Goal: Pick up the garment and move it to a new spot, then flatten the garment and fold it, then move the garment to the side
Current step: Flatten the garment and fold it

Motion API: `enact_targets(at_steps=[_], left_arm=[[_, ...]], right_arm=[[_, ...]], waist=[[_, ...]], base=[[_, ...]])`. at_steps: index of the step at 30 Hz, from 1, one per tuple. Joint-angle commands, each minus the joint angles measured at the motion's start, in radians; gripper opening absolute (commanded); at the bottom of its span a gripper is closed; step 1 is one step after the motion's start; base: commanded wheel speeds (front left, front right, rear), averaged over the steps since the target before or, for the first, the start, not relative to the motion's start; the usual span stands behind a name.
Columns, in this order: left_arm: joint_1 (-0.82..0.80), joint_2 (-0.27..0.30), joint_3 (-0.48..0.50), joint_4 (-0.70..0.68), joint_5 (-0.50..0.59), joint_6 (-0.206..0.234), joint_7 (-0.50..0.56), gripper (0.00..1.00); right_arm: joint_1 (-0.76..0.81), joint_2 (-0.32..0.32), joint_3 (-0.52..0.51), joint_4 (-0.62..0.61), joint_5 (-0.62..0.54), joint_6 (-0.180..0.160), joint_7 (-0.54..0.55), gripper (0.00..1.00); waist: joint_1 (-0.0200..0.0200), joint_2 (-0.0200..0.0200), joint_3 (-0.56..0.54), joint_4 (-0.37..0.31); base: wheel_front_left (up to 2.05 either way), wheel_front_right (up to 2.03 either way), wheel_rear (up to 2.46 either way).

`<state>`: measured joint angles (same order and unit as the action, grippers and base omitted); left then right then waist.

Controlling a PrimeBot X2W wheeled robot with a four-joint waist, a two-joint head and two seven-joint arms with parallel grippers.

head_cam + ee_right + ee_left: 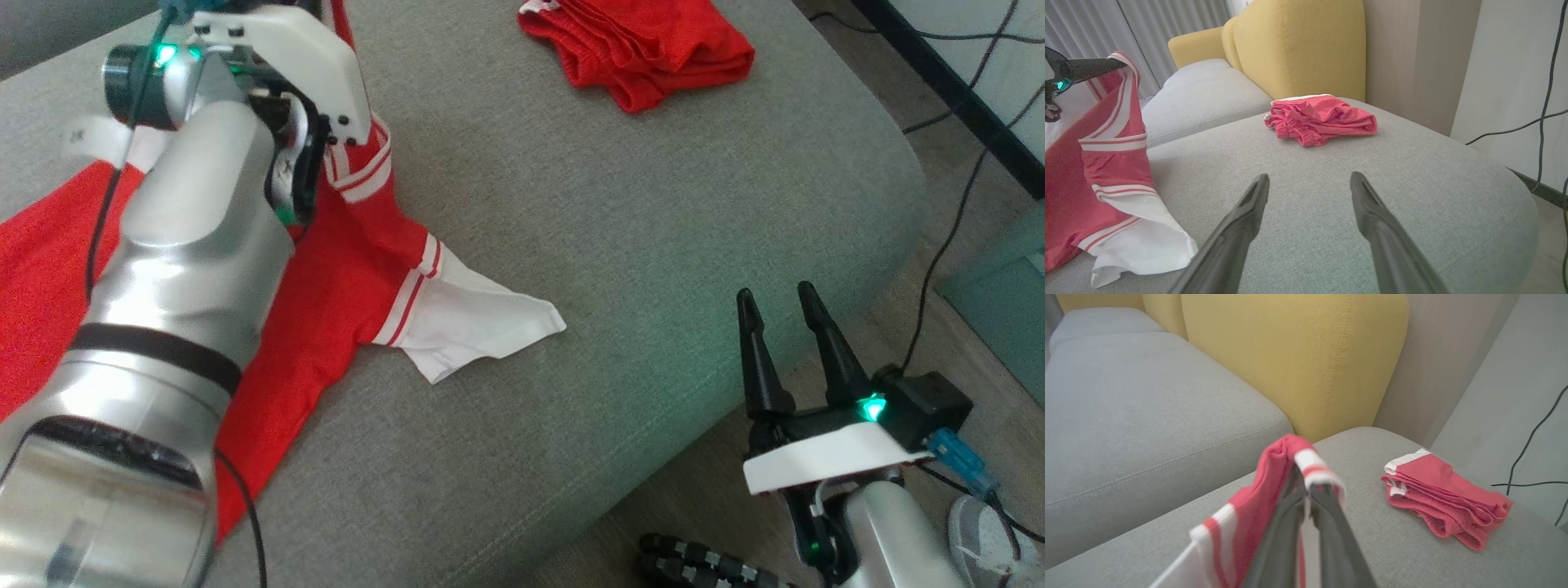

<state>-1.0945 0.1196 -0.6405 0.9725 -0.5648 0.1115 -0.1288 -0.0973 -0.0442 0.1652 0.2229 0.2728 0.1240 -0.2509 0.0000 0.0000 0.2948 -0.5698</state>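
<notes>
- Seat cushion [669, 245]: grey and wide, with lots of bare fabric between my two arms. The front edge curves off near my right side. Anything I lay too close to it could slide to the floor.
- Garment [343, 286]: red with white striped trim, on the left part of the cushion. The top hangs lifted from my left arm and the rest lies slack on the cushion. It's not flat and not folded yet.
- Folded red pile [645, 49]: at the far end of the cushion, well apart from the garment. If I drag the cloth that way I could knock the pile or tangle with it.
- Left gripper [1306, 489]: jaws nearly together with only a narrow gap, striped hem caught over the tips. That's a thin hold right at the tips. My guess is the hanging weight could pull it free, so it drops in a heap and needs extra flattening.
- Right gripper [777, 292]: wide open, holding nothing, by the cushion's front edge, well apart from the garment.
- White sleeve [478, 327]: splayed toward my right and creased. If I set the garment down without spreading it, the sleeve likely folds under.
- Cable [947, 245]: on the floor near my right arm. A low outward swing could snag it.
</notes>
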Motion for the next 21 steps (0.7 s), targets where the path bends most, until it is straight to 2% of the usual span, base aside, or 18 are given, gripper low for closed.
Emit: enact_targets(at_steps=[1, 6, 11, 15, 20, 21], left_arm=[[-0.063, 0.019, 0.028, -0.012, -0.007, -0.009, -0.023, 1.00], [-0.068, -0.012, 0.024, 0.065, -0.020, -0.044, -0.069, 1.00], [-0.050, -0.031, 0.035, 0.076, -0.038, -0.056, -0.106, 1.00], [0.017, -0.033, 0.061, 0.022, -0.050, -0.035, -0.128, 1.00], [0.204, -0.013, 0.127, -0.178, -0.027, 0.041, -0.132, 1.00], [0.204, -0.013, 0.127, -0.178, -0.027, 0.041, -0.132, 1.00]], right_arm=[[-0.033, -0.006, 0.020, -0.025, 0.002, 0.007, -0.011, 1.00], [-0.033, -0.006, 0.002, -0.032, -0.025, 0.007, -0.011, 1.00], [-0.028, -0.006, -0.026, -0.041, -0.062, 0.007, -0.011, 1.00], [-0.008, -0.006, -0.064, -0.050, -0.101, 0.007, -0.011, 1.00], [0.039, -0.006, -0.118, -0.060, -0.154, 0.007, -0.011, 1.00], [0.039, -0.006, -0.118, -0.060, -0.154, 0.007, -0.011, 1.00]], waist=[[0.0000, 0.0000, -0.002, 0.002], [0.0000, 0.0000, -0.025, 0.041], [0.0000, 0.0000, -0.069, 0.107], [0.0000, 0.0000, -0.117, 0.175], [0.0000, 0.0000, -0.183, 0.272], [0.0000, 0.0000, -0.183, 0.272]], base=[[0.00, 0.00, 0.00], [0.00, 0.00, 0.00], [0.00, 0.00, 0.00], [0.00, 0.00, 0.00], [0.00, 0.00, 0.00], [0.00, 0.00, 0.00]])
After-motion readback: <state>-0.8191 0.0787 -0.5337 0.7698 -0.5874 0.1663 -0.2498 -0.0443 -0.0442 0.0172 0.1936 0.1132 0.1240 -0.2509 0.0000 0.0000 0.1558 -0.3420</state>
